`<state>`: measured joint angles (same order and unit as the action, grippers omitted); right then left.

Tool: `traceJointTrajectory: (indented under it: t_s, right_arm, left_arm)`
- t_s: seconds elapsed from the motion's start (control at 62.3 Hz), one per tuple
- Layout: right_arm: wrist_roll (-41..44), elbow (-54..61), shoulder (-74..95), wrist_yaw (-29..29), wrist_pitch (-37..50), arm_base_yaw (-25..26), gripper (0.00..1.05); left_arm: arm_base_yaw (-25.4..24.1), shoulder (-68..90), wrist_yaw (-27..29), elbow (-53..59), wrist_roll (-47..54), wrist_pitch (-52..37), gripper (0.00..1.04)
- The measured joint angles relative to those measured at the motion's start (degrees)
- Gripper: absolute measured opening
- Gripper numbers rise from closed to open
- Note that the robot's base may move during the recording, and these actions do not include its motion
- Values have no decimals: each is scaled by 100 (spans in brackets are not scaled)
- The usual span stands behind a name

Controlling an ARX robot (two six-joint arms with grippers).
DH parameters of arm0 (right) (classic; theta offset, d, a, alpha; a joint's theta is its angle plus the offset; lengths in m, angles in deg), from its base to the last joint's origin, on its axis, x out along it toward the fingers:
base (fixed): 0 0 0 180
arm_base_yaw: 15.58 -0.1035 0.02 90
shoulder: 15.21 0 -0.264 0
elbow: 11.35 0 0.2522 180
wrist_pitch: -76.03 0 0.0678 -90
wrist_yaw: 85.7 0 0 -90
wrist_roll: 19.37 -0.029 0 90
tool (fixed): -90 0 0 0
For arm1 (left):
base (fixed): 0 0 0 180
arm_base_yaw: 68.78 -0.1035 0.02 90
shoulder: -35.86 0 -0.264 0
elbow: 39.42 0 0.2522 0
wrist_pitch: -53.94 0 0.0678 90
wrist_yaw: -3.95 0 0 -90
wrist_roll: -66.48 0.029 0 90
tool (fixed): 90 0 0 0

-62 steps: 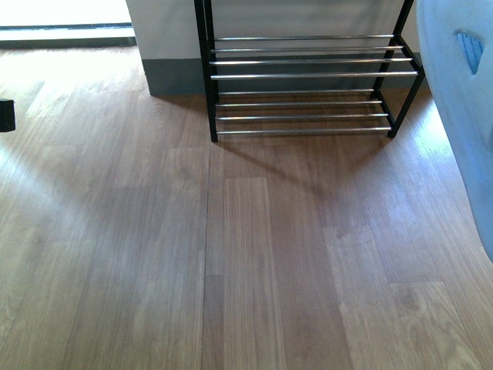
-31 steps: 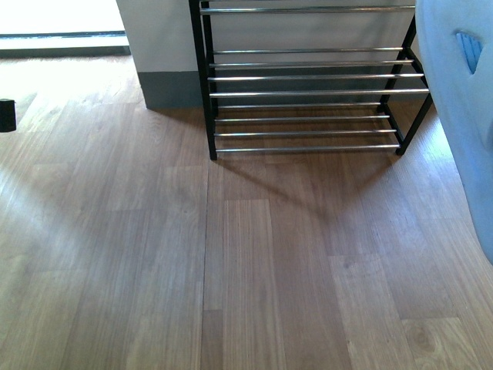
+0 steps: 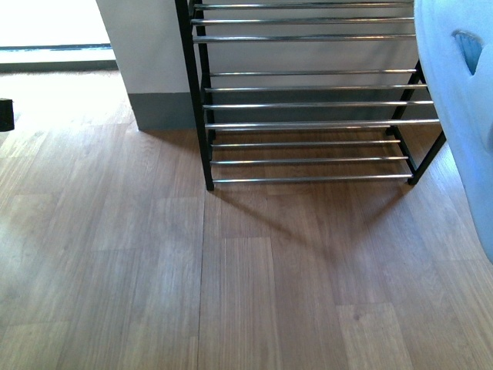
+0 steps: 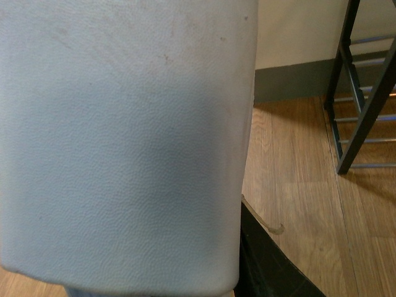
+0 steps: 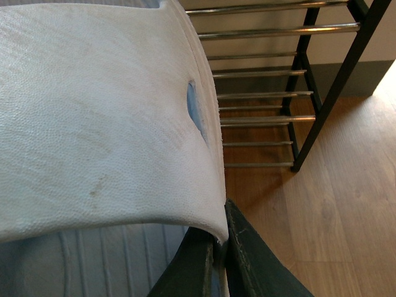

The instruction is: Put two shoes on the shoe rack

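Front view is showing a wooden plank floor (image 3: 231, 293) with the shoe rack (image 3: 308, 123) standing at the far side, its black side frames upright and its chrome rods running level in tiers, all of them bare. A pale blue sandal (image 3: 462, 116) is hanging at the right edge of this picture, very near the camera, well in front of the rack and off the floor. Seen from my right wrist, that sandal's broad, grained band is spreading across most of the picture, and my right pincer (image 5: 221, 247) is clenching its rim, with the two dark fingers (image 5: 244, 266) meeting on the edge from below. The rack is standing beyond the sandal there, its lower rods showing just past the band's edge, apart from the shoe. Seen from my left wrist, a second pale blue sandal (image 4: 124, 142) is filling most of the picture, pressing close to the lens. My left pincer (image 4: 247, 247) is showing only one dark finger, lying against the sandal's edge, while the other finger is hiding behind the shoe, so I cannot tell whether this pincer is clenching or released. A black leg of the rack is showing at the side, well apart from this sandal, with the grey skirting board (image 4: 291, 80) behind it.
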<state>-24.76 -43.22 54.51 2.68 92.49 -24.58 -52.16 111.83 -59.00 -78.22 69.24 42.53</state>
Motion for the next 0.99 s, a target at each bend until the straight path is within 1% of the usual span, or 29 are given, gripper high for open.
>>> traceJointTrajectory:
  t_s: [0.995]
  right_arm:
    - [0, 7, 9, 2, -2, 0, 2]
  left_arm:
    - [0, 17, 2, 2, 2, 2, 2]
